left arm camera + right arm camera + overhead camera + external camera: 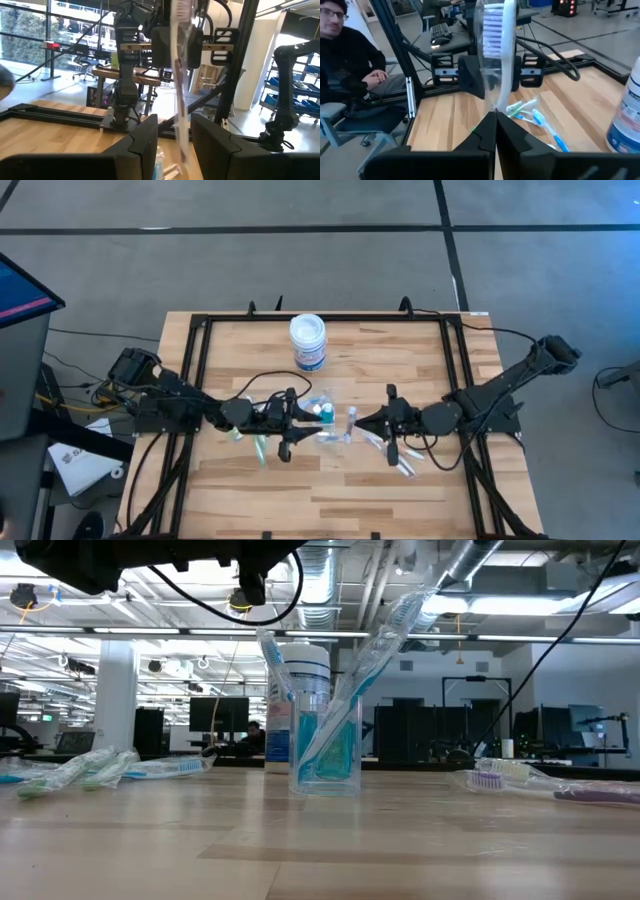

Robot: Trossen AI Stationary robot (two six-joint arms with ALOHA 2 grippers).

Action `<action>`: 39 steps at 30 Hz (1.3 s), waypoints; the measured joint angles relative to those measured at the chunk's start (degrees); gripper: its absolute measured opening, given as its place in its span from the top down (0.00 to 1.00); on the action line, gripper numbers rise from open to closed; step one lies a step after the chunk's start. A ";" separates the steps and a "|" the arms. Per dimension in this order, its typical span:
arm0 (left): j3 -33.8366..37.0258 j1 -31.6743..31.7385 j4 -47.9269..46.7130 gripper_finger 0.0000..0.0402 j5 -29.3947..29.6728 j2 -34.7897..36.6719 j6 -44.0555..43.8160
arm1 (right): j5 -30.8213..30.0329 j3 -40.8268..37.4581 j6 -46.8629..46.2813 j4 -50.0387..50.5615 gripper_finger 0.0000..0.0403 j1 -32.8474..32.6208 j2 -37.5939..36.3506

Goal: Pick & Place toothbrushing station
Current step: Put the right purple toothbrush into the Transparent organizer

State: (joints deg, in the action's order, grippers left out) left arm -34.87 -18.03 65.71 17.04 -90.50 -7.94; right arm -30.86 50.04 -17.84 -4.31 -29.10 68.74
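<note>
A small clear cup [325, 755] stands on its base mid-table [322, 410], with wrapped toothbrushes [375, 665] leaning in it. My right gripper [495, 117], just right of the cup [362, 422], is shut on a wrapped toothbrush with purple bristles [495, 45]. My left gripper [175, 130] faces it from the cup's left [305, 420]. It is open, and that toothbrush [180, 100] hangs just beyond the tips of its fingers without touching them. My right gripper pinches the wrapped toothbrush's handle [496, 102] between its two shut fingers. The fingers come nearly level from the table's right and lie across the brush. The brush stands upright with its bristle head [492, 27] on top, lifted clear of the table.
A white jar with a blue label [308, 340] stands behind the cup. Loose wrapped toothbrushes lie left [258, 448] and right [395, 458] of centre. A black metal frame [200, 350] borders the table. A person [345, 45] sits beyond the left side.
</note>
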 joint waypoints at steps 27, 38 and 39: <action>-2.70 7.18 0.81 0.72 -15.09 0.02 -2.76 | 13.10 0.02 3.34 -10.06 1.00 10.68 5.59; -4.13 7.18 0.82 0.72 -14.90 0.02 -1.03 | 14.54 0.02 3.45 -11.14 1.00 11.31 5.59; -4.15 7.18 0.82 0.72 -14.01 0.02 -1.01 | 14.54 0.02 3.45 -11.18 1.00 11.31 5.59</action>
State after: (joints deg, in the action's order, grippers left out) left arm -39.03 -10.85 66.53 3.02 -90.48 -8.95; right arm -16.32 50.06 -14.39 -15.49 -17.78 74.32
